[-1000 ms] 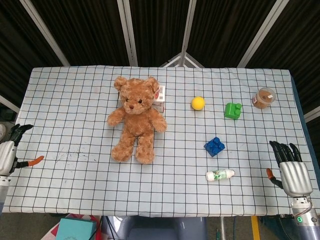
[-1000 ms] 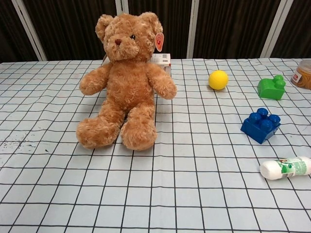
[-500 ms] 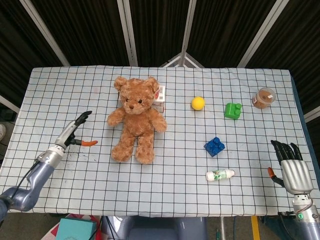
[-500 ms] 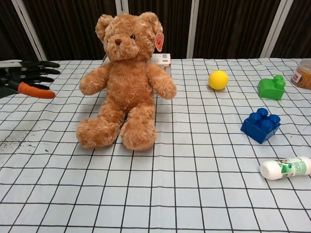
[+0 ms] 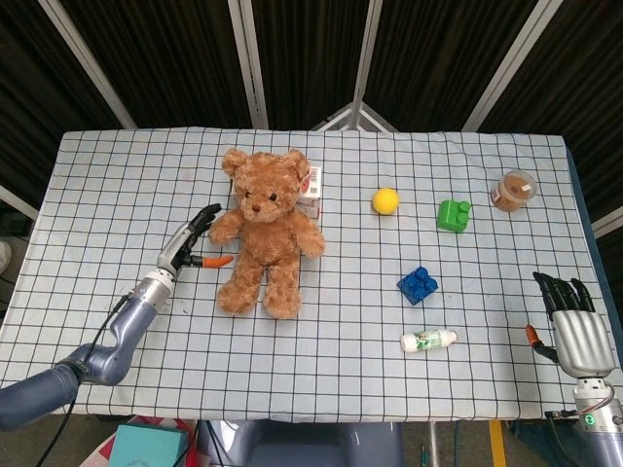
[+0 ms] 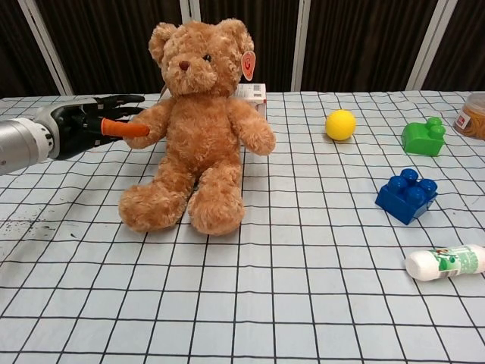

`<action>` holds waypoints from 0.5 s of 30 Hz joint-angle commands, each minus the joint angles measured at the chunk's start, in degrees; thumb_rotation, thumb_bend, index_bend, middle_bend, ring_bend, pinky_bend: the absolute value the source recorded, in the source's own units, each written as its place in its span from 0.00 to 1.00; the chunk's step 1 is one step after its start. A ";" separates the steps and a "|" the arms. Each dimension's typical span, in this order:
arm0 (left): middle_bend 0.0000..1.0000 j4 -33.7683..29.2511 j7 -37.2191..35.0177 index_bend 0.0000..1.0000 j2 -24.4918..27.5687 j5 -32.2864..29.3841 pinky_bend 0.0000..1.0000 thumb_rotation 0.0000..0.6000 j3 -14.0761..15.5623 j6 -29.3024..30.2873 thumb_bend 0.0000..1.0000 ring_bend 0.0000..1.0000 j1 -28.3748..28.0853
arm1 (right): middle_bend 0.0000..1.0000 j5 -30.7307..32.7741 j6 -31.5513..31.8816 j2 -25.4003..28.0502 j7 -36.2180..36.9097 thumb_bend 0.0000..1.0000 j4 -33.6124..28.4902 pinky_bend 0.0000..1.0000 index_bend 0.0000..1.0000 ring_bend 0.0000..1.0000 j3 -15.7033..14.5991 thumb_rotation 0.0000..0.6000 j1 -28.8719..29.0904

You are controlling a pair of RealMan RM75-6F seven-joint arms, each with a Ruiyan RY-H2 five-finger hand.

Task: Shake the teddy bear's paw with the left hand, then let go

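Note:
A brown teddy bear (image 5: 265,229) sits on the checked cloth at centre left, upright in the chest view (image 6: 201,129). One paw (image 5: 224,231) sticks out toward my left side (image 6: 149,123). My left hand (image 5: 190,243) has reached that paw, with fingers spread behind it and the orange thumb in front of it. In the chest view the left hand (image 6: 83,123) has its thumb tip at the paw's edge and does not grip it. My right hand (image 5: 572,329) hovers at the table's near right corner with fingers extended and holds nothing.
Behind the bear stands a small white box (image 5: 311,193). To the right lie a yellow ball (image 5: 385,200), a green block (image 5: 453,215), a blue block (image 5: 417,285), a white bottle (image 5: 428,341) and a lidded cup (image 5: 513,190).
My left arm has swung in from the table's left edge to the bear's paw. The right hand has drifted slightly toward the right edge. The bear has not moved.

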 commanded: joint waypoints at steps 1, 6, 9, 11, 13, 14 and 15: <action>0.07 1.05 0.41 0.10 -1.26 -1.23 0.01 1.00 -0.59 0.39 0.15 0.00 -0.26 | 0.14 -0.17 0.09 0.10 0.26 0.37 -0.10 0.07 0.01 0.13 -0.06 1.00 -0.03; 0.11 2.71 3.66 0.16 -3.41 -3.98 0.02 1.00 -1.45 1.20 0.29 0.00 -0.70 | 0.14 -0.26 0.16 0.28 0.47 0.37 -0.23 0.07 0.01 0.13 -0.05 1.00 -0.04; 0.11 3.66 6.02 0.17 -4.90 -6.33 0.02 1.00 -2.20 2.09 0.33 0.00 -0.69 | 0.14 -0.20 0.33 0.31 0.68 0.37 -0.16 0.07 0.01 0.13 0.01 1.00 -0.14; 0.12 4.16 7.15 0.17 -5.41 -7.99 0.02 1.00 -2.62 1.58 0.33 0.00 -0.79 | 0.14 -0.17 0.33 0.32 0.89 0.37 -0.10 0.07 0.01 0.13 0.01 1.00 -0.17; 0.13 4.56 8.07 0.17 -5.54 -9.12 0.02 1.00 -2.79 0.69 0.33 0.00 -1.00 | 0.14 -0.16 0.16 0.37 1.04 0.37 -0.10 0.07 0.01 0.13 -0.04 1.00 -0.14; 0.14 4.84 8.65 0.17 -5.64 -9.87 0.02 1.00 -2.93 0.12 0.33 0.00 -1.13 | 0.14 -0.16 0.05 0.39 1.12 0.37 -0.09 0.07 0.01 0.13 -0.07 1.00 -0.12; 0.14 5.05 9.06 0.17 -5.73 -10.31 0.02 1.00 -3.04 -0.14 0.34 0.00 -1.21 | 0.14 -0.17 0.02 0.42 1.16 0.37 -0.10 0.07 0.01 0.13 -0.08 1.00 -0.11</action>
